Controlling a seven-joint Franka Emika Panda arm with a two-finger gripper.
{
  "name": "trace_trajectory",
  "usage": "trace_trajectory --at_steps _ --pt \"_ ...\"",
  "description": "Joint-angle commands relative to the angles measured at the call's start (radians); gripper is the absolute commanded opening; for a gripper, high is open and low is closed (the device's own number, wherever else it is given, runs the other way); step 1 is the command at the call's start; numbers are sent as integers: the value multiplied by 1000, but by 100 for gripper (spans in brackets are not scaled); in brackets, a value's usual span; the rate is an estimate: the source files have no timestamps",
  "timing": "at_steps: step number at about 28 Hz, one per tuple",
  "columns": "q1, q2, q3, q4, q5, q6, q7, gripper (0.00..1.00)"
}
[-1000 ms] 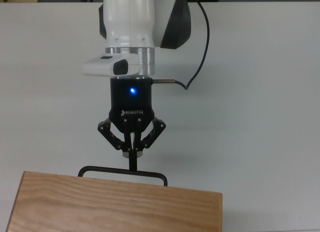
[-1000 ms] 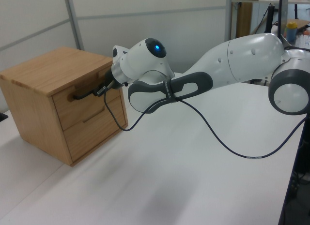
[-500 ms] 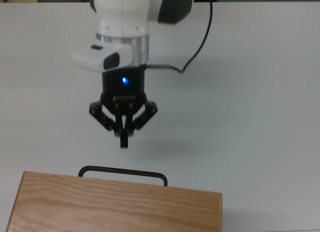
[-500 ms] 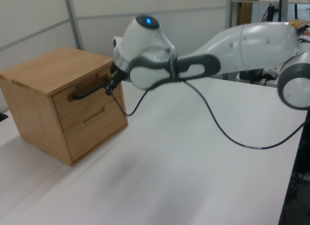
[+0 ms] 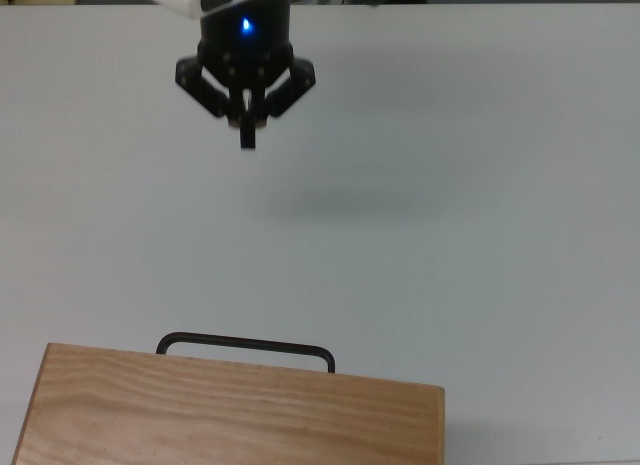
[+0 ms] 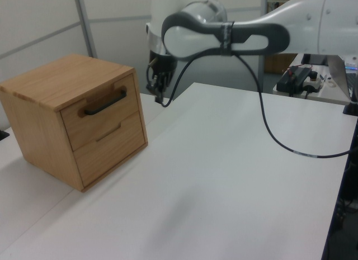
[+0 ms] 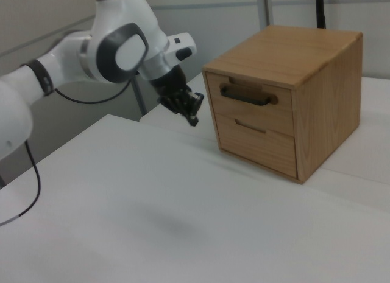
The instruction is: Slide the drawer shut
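Note:
The drawer (image 6: 100,116) is the upper one of a light wood cabinet (image 6: 61,75) and sits flush with the cabinet front. Its thin black bar handle (image 6: 106,102) (image 5: 245,343) (image 7: 247,97) sticks out from the front panel. My gripper (image 5: 247,140) (image 6: 161,100) (image 7: 193,120) hangs in the air well away from the handle, fingers pressed together with nothing between them. In the top view it is near the top edge, far above the cabinet top (image 5: 230,415). In the right view the drawer (image 7: 253,103) also lies flush.
A second, lower drawer (image 6: 109,142) with a small notch pull sits under the first. The white table (image 6: 224,187) spreads wide to the left view's right. A black cable (image 6: 268,126) hangs from the arm in a loose loop.
The gripper has pulled back from the handle and risen, moving toward the top view's top edge. The drawer and cabinet have not moved.

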State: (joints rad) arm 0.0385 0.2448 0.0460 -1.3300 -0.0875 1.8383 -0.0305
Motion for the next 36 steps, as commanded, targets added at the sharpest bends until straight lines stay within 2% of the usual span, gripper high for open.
trace_trajectory --at_steps 1,9,10,11,12,13,15,20,36 --pt "4 -76 -6 -5 23 -193 15 0" --pt "1 -130 -15 -3 61 -372 14 0" --pt "1 -134 -15 -3 61 -392 15 1" --pt "1 -134 -14 -3 61 -398 15 7" --pt "1 -136 -15 -3 61 -401 17 20" --pt "1 -136 -15 -3 61 -401 20 40" --pt "1 -139 -15 -5 49 -401 64 100" --pt "1 -139 -15 -5 46 -405 110 100" --pt "3 -141 -11 -5 48 -407 101 100"
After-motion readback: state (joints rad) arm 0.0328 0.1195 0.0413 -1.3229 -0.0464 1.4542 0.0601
